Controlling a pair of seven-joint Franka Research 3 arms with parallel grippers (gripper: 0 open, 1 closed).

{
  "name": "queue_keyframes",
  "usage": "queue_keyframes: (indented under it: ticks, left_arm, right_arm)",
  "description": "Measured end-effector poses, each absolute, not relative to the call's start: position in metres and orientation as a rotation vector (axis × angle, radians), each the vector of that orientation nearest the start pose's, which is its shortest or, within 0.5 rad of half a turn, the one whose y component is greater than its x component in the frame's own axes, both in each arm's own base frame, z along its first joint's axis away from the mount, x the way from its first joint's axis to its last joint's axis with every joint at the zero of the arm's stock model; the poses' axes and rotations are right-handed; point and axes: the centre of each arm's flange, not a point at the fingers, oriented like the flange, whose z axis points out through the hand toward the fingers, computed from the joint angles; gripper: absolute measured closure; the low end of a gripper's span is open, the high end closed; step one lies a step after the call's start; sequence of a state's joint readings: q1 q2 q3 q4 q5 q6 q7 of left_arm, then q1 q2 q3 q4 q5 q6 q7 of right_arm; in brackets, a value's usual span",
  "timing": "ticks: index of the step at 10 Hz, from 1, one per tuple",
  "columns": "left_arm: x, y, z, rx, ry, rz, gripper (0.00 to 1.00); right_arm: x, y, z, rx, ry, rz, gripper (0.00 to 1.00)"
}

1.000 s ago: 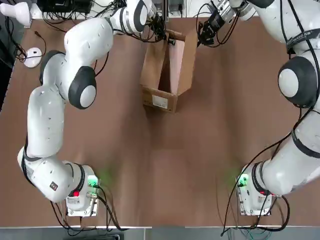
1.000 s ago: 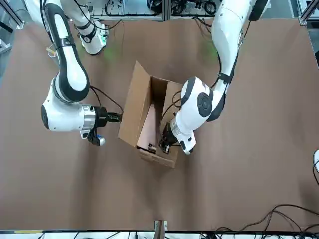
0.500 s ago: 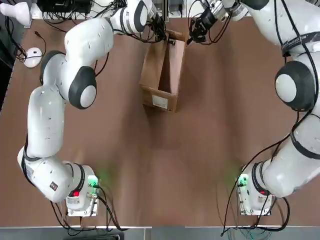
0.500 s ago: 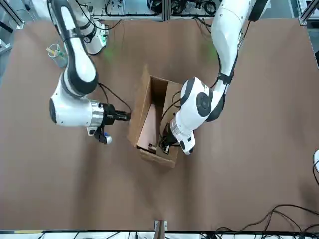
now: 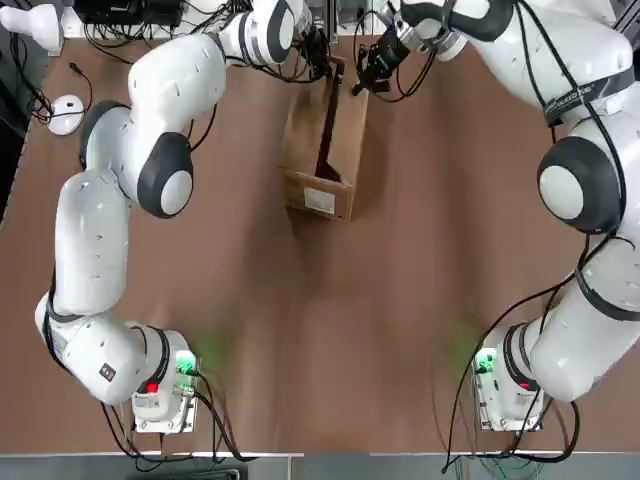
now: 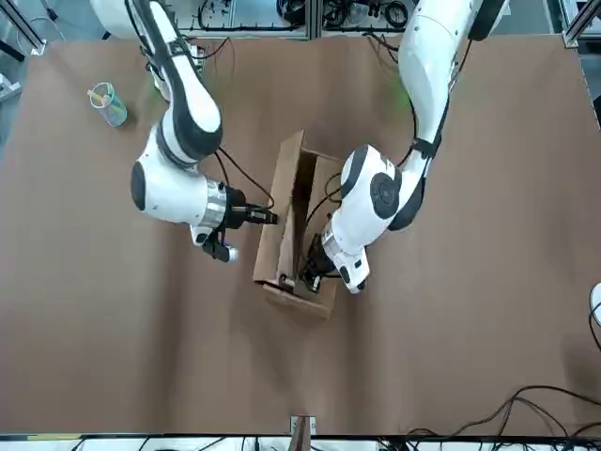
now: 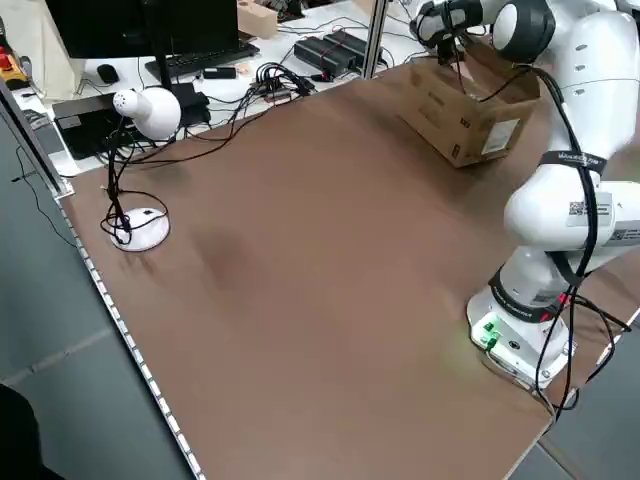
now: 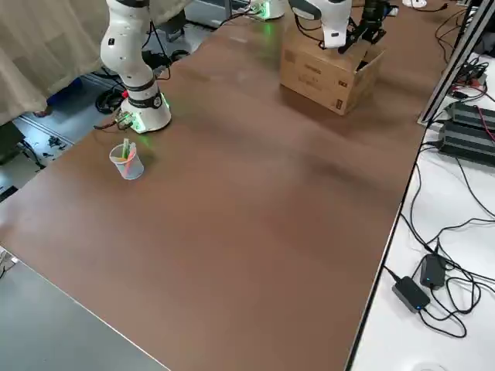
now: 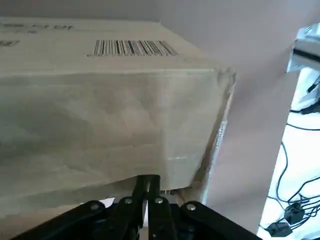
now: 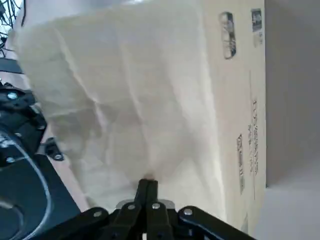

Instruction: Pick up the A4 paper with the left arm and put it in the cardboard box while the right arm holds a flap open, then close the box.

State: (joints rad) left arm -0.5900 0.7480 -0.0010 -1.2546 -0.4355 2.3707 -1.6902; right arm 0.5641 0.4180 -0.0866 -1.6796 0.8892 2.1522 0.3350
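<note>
Pressing against a flap of the cardboard box (image 5: pixel 341 150), right claw (image 10: pixel 148 187) closed; left claw (image 9: pixel 148 182) closed nearby.

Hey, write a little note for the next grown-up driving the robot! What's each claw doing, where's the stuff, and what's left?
Left claw: shut, at the box's left flap.
Right claw: shut, against the right flap, which leans inward over the opening.
Box: on the table between the arms, a narrow gap showing.
Clipboard sheet: inside the box, only a strip showing.
Done: sheet is in.
Left: finish folding the flaps and close the box.
</note>
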Motion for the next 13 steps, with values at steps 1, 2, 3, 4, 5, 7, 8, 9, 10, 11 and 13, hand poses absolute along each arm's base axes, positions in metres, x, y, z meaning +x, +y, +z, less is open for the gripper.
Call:
queue_keyframes:
  ticks: [1,2,3,4,5,7,8,9,10,11,13]
  left_arm:
    - [0.650,-0.431,0.361,-2.806,-2.267,0.280,0.93]
    - [0.654,-0.424,0.370,-2.807,-2.258,0.249,0.93]
    - [0.656,-0.416,0.384,-2.802,-2.247,0.238,0.93]
    - [0.657,-0.407,0.402,-2.792,-2.235,0.235,0.93]
    - [0.657,-0.396,0.418,-2.780,-2.217,0.220,0.93]
    - [0.661,-0.371,0.436,-2.759,-2.143,0.108,0.90]
    - [0.665,-0.360,0.438,-2.768,-2.090,0.018,0.78]
    - [0.670,-0.348,0.440,-2.793,-2.010,-0.049,0.62]
    - [0.672,-0.337,0.440,-2.827,-1.891,-0.094,0.49]
    - [0.676,-0.323,0.443,-2.859,-1.777,-0.134,0.33]
    - [0.685,-0.278,0.462,-2.941,-1.531,-0.176,0.05]
  right_arm:
    - [0.583,0.354,0.365,-2.423,0.419,0.271,0.99]
    - [0.581,0.362,0.353,-2.435,0.428,0.248,0.99]
    - [0.578,0.368,0.341,-2.446,0.439,0.222,0.99]
    - [0.577,0.371,0.341,-2.447,0.439,0.202,0.99]
    - [0.576,0.372,0.342,-2.448,0.439,0.195,0.99]
    - [0.575,0.372,0.341,-2.449,0.442,0.188,0.99]
    - [0.575,0.372,0.341,-2.449,0.442,0.187,0.99]
    - [0.575,0.372,0.340,-2.449,0.443,0.186,0.99]
    - [0.574,0.372,0.339,-2.450,0.445,0.183,0.99]
    - [0.573,0.373,0.339,-2.452,0.448,0.173,0.99]
    - [0.571,0.373,0.339,-2.453,0.452,0.157,0.99]
